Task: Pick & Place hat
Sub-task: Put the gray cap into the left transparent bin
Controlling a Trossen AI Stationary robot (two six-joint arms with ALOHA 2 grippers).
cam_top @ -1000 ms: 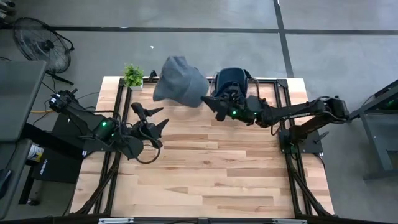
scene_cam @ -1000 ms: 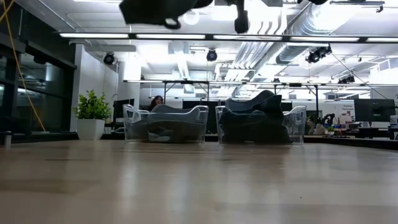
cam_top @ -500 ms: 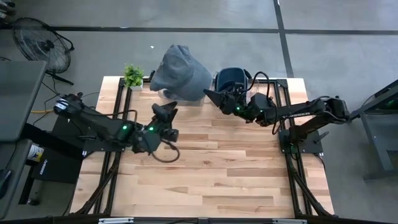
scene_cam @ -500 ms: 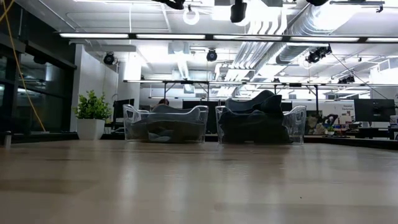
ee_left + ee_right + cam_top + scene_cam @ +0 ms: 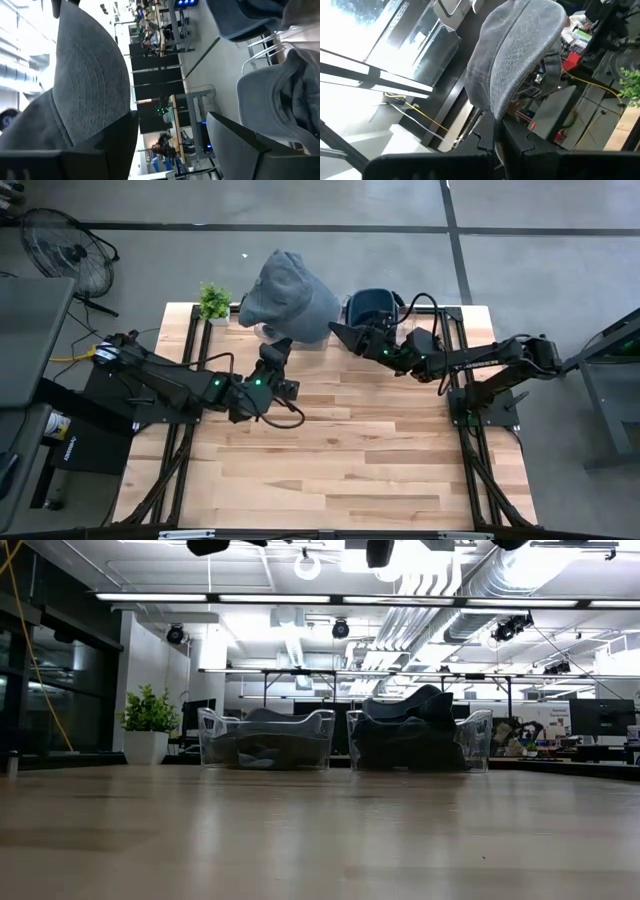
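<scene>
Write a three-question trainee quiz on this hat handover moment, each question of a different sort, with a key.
1. True or false: the right gripper is shut on the grey hat.
2. Multiple choice: where is the left gripper? A) parked at the table's near edge, B) just below the raised hat, fingers apart, C) inside the navy bin.
3. Short answer: what stands at the table's far left corner?

Key:
1. True. The right wrist view shows the hat's edge pinched between the closed fingers.
2. B. The left wrist view shows the hat beside its spread fingers, not yet clamped.
3. A small potted plant.
</scene>
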